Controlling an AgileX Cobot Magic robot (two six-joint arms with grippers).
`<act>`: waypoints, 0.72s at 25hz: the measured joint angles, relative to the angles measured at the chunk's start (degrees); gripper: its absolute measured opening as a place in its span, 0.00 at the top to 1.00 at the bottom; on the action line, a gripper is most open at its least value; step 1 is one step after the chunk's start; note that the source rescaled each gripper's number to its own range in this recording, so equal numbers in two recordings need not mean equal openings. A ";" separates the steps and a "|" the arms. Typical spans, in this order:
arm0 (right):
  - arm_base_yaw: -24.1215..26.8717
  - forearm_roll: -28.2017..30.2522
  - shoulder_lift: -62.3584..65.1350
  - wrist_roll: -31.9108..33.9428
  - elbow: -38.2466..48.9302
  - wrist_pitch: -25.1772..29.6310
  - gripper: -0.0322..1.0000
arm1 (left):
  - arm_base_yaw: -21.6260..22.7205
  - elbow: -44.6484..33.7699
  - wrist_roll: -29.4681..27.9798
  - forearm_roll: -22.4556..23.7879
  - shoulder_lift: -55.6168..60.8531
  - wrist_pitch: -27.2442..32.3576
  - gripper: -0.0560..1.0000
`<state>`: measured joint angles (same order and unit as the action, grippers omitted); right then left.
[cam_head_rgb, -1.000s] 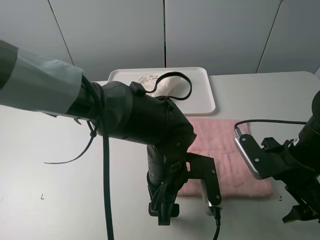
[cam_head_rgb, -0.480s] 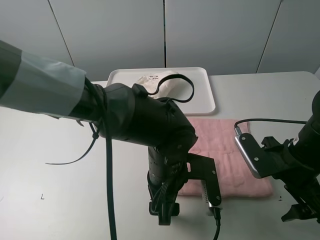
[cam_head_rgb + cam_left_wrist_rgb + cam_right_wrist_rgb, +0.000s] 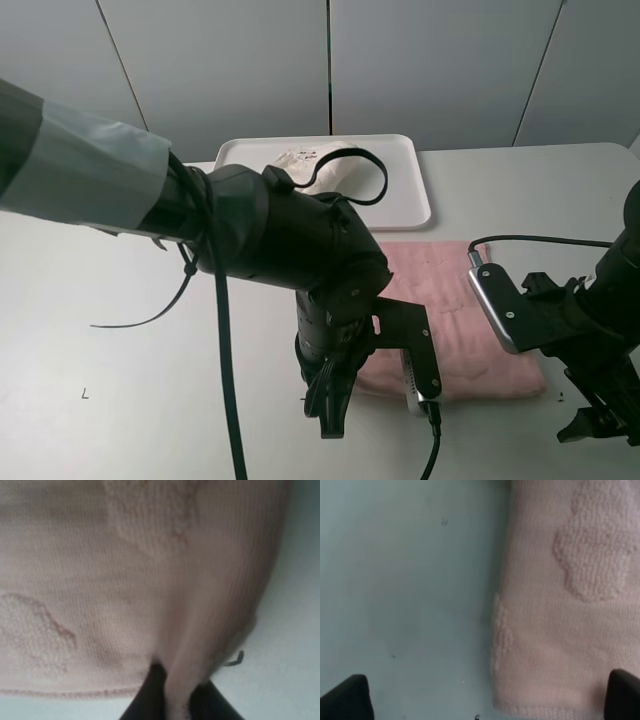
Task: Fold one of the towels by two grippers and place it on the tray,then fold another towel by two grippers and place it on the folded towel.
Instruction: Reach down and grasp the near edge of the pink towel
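Observation:
The pale pink towel (image 3: 470,320) lies flat on the table in front of the tray (image 3: 408,205). On the tray rests the folded cream towel (image 3: 298,160), partly hidden by my left arm. My left gripper (image 3: 333,408) is down at the pink towel's near left corner. In the left wrist view the left gripper (image 3: 177,682) is shut on a pinched ridge of the pink towel (image 3: 100,580). My right gripper (image 3: 592,428) hangs by the near right corner. It is open (image 3: 485,697), its fingertips (image 3: 345,695) straddling the pink towel's edge (image 3: 560,620).
The white table (image 3: 100,330) stretches to the left of the arms. A black cable (image 3: 350,170) loops over the tray. My left arm (image 3: 250,230) covers the towel's left part and the tray's front edge.
My left gripper has gone from open to shut, pinching the pink towel's near left corner. The right gripper has barely moved and stayed open.

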<state>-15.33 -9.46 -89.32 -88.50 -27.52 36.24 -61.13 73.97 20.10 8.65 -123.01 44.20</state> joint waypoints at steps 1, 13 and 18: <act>0.00 0.00 0.00 0.00 0.00 -0.12 0.00 | 0.00 0.00 -0.10 0.00 0.00 0.00 0.94; 0.00 -0.21 0.00 0.20 1.40 -0.88 0.00 | 0.00 0.00 -0.32 0.12 0.00 -0.21 0.94; 0.00 -0.21 0.00 -0.43 2.50 -1.54 0.00 | 0.00 0.00 -0.43 0.12 0.00 -0.31 0.94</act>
<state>-15.33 -9.67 -89.32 -88.94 -25.02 34.69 -61.13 73.97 19.67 8.77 -123.01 43.89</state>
